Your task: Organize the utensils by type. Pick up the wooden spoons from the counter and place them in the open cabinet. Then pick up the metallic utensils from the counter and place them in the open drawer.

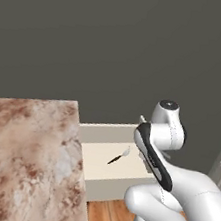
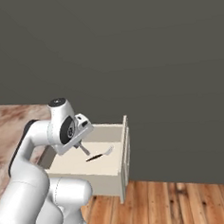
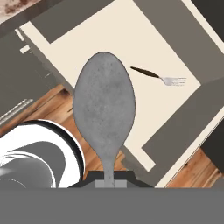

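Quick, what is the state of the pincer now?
Pincer: shut on the grey spoon, above the open drawer.

Plain dark grey wall (image 1: 118, 43) behind, warm wooden plank floor (image 2: 178, 204) below, even flat light

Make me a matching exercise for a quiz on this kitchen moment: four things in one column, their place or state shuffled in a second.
Things:
1. fork
2. grey spoon
3. open drawer
4. counter

Place or state:
A. mottled reddish-brown and cream stone
B. pulled out above the wooden floor
C. lying on the drawer's pale bottom
D. gripped by its handle in the gripper, bowl over the drawer

Pairs: 1-C, 2-D, 3-B, 4-A
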